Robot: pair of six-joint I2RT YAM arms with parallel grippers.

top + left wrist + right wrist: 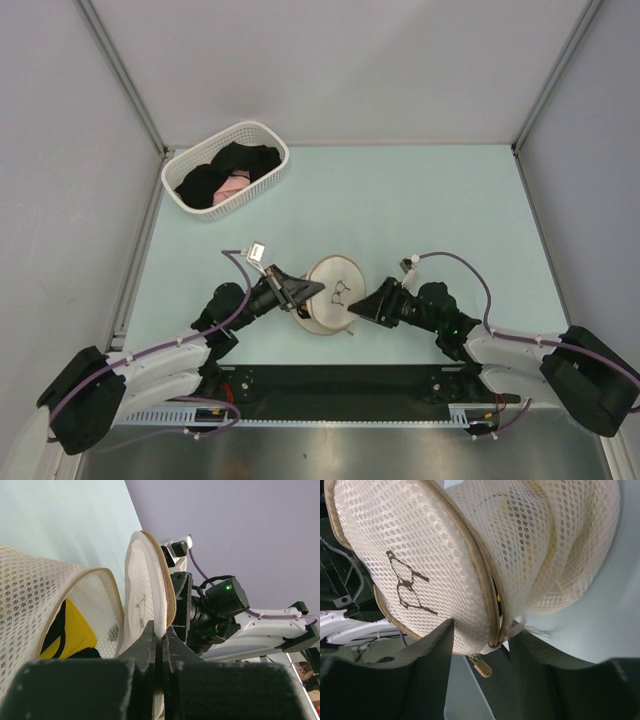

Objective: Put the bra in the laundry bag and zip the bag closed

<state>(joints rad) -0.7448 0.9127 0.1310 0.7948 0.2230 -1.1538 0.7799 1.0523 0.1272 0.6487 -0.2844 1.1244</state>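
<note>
The laundry bag [333, 293], a round cream mesh pod with a dark bra icon, lies at the table's middle between both arms. In the left wrist view its lid [145, 590] stands apart from the lower half [35, 600], and the yellow bra [72, 630] with black trim shows inside. My left gripper [160, 630] is shut on the lid's rim. My right gripper [485, 627] straddles the bag's seam [487, 580] at the opposite side, jaws apart with a finger on either side. The tan zipper pull [483, 667] hangs between them. Left gripper [318, 290] and right gripper [356, 307] flank the bag.
A white slotted basket [272, 140] holding black and pink garments [225, 180] stands at the back left. Grey walls enclose the pale green table [420, 210] on three sides. A black rail [340, 380] runs along the near edge.
</note>
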